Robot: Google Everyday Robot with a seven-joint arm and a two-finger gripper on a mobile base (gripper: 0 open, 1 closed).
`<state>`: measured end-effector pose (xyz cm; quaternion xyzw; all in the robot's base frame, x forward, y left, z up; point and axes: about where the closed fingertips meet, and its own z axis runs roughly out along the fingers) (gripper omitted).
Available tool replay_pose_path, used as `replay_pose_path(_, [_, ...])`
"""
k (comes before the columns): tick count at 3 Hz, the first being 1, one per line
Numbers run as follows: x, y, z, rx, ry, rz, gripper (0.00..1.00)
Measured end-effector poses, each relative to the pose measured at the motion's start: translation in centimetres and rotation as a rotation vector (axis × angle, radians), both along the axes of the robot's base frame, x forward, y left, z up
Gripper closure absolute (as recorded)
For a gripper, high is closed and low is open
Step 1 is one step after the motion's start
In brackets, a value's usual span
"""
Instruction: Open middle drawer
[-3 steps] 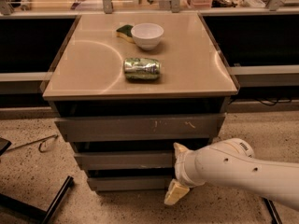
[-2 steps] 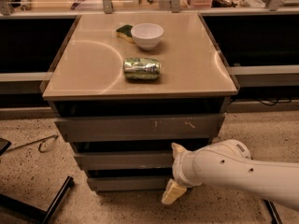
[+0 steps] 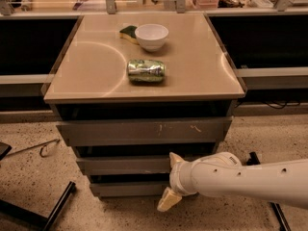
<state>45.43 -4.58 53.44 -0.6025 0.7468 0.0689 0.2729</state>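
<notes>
Camera view: my end effector [image 3: 170,180] is right up against the middle drawer [image 3: 122,165] front, fingers spread apart.

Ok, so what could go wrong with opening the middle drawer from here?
The tool sits low at the middle drawer, one finger down by the bottom drawer, so it might pull that instead. The front shows no handle; grip may slip. A jolt could roll the can lying on top.

White arm [image 3: 240,177], jaws spread at middle drawer [image 3: 125,165] front, right of centre; can [image 3: 146,71], bowl [image 3: 151,36] on cabinet top [image 3: 86,71]
</notes>
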Motion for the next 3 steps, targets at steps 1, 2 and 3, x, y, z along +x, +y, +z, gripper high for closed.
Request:
replay_pose_path(1, [0.0, 0.0, 0.0, 0.000, 0.000, 0.000, 0.00])
replay_pose_path(2, [0.3, 1.0, -1.4, 0.009, 0.016, 0.023, 0.00])
replay_pose_path(3, [2.9, 1.8, -5.3, 0.057, -0.031, -0.009, 0.00])
